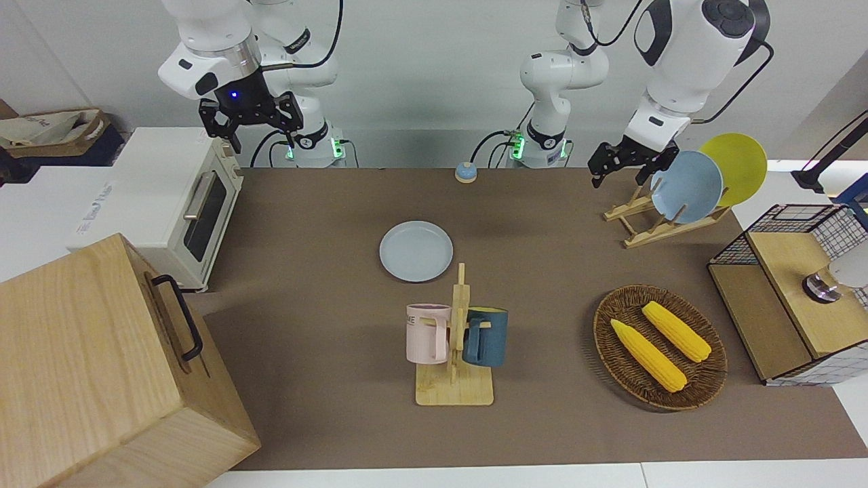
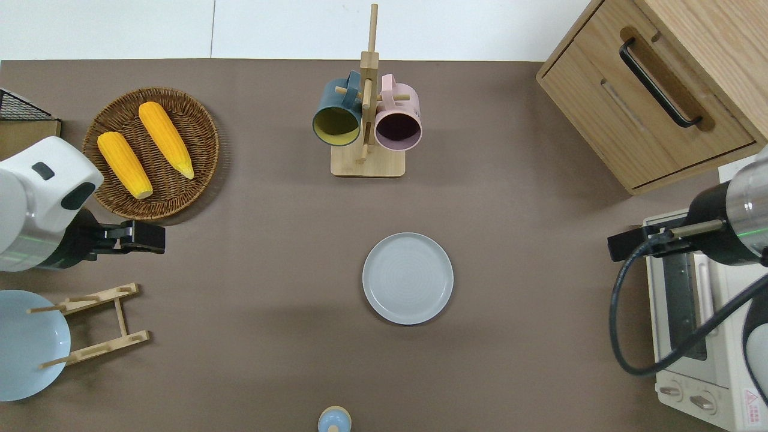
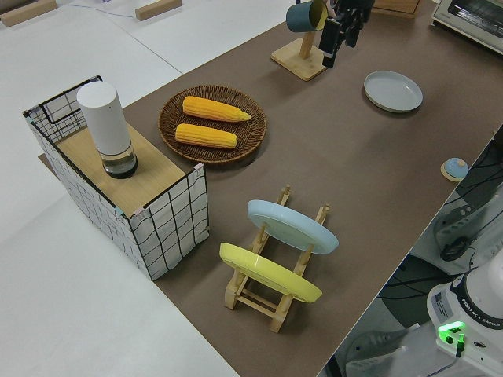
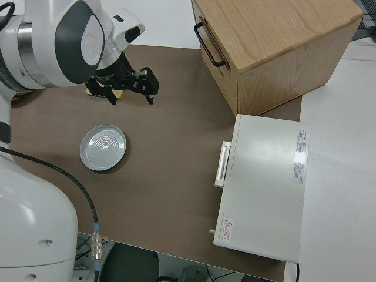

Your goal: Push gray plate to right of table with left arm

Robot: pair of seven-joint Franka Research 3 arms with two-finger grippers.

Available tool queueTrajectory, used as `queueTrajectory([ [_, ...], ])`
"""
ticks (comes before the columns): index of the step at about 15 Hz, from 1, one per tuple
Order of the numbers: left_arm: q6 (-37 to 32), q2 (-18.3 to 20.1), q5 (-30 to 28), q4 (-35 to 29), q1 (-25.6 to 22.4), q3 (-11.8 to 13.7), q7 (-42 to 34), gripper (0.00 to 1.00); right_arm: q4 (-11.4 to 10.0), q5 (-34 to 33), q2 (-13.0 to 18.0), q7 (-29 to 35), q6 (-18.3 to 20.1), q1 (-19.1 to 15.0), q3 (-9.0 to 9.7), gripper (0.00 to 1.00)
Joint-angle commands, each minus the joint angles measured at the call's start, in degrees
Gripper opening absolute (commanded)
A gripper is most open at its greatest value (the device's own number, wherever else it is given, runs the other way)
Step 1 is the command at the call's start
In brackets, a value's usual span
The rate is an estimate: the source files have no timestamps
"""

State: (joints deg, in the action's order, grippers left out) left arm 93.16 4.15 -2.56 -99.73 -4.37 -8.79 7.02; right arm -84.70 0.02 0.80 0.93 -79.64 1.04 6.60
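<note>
The gray plate (image 1: 416,251) lies flat mid-table (image 2: 528,210), nearer to the robots than the mug rack; it also shows in the overhead view (image 2: 408,278) and the left side view (image 3: 393,91). My left gripper (image 1: 618,177) is open and empty, up in the air. In the overhead view the left gripper (image 2: 147,236) is over bare table between the corn basket and the plate rack, well apart from the gray plate. My right arm is parked, its gripper (image 1: 266,139) open.
A mug rack (image 2: 367,120) holds a blue and a pink mug. A wicker basket (image 2: 198,138) holds two corn cobs. A wooden rack (image 1: 644,227) holds a sky-blue and a yellow plate. A wooden cabinet (image 2: 660,90), a toaster oven (image 2: 696,324) and a small bell (image 2: 334,420) stand around.
</note>
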Motion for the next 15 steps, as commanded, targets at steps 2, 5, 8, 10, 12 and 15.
queueTrajectory([
  [2, -1.41, -1.86, -0.25, 3.93, -0.29, 0.7, -1.05, 1.0, 0.5, 0.25, 0.17, 0.74, 0.89, -1.13, 0.96, 0.983],
  [5, -1.14, -3.97, -0.34, 6.47, -0.03, 0.61, -1.14, 1.0, 0.5, 0.25, 0.17, 0.74, 0.89, -1.13, 0.96, 0.983],
  [8, -1.32, -4.77, -0.25, 7.18, -0.29, 0.7, -1.4, 1.0, 0.5, 0.33, 0.17, 0.74, 0.89, -1.13, 0.87, 0.983],
  [10, -1.41, -4.68, 0.8, 7.18, -0.29, 0.7, -2.88, 1.0, 0.5, 0.33, 0.17, 0.74, 0.89, -1.13, 0.96, 0.983],
  [12, -1.41, -4.68, 2.38, 7.18, -0.2, 0.7, -3.25, 1.0, 0.5, 0.33, 0.17, 0.74, 0.89, -1.13, 0.96, 0.983],
  [15, -1.41, -4.68, 2.39, 7.18, -0.11, 0.7, -3.24, 1.0, 0.5, 0.33, 0.17, 0.74, 0.89, -1.13, 0.96, 0.983],
])
